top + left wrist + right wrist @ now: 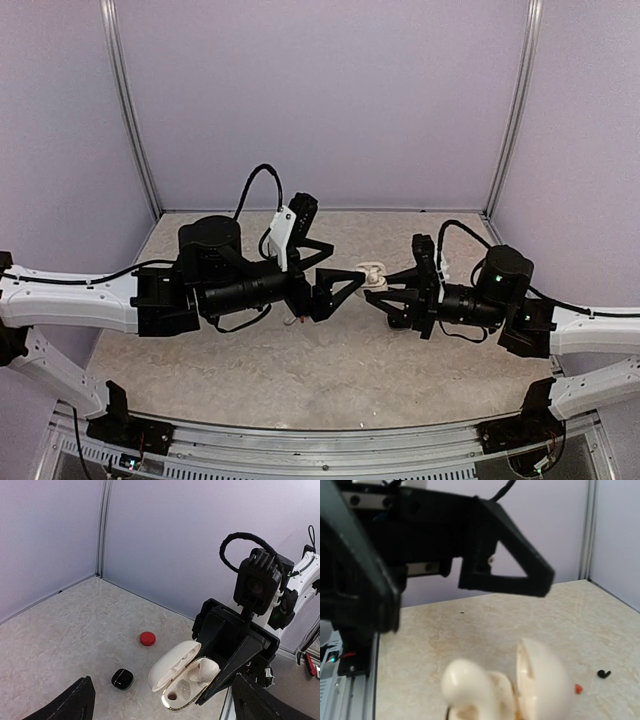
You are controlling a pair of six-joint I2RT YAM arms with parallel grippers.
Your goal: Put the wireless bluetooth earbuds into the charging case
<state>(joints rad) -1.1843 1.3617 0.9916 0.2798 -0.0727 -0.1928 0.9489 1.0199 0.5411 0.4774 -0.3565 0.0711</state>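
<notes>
White case [176,666]: lid up, pinched in right gripper [380,290]. Left gripper [345,290]: spread wide, nothing held. Your risk: nudge the case and that edge pinch slips.

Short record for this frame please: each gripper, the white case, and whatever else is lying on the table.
left gripper: open, holding nothing, facing the white case
right gripper: shut on the white case
white case: lid open; one slot looks filled, the other looks empty
red case: closed, on the table
black case: closed, on the table, apart from the red case
loose pieces: black earbud and a tiny red piece on the table
</notes>
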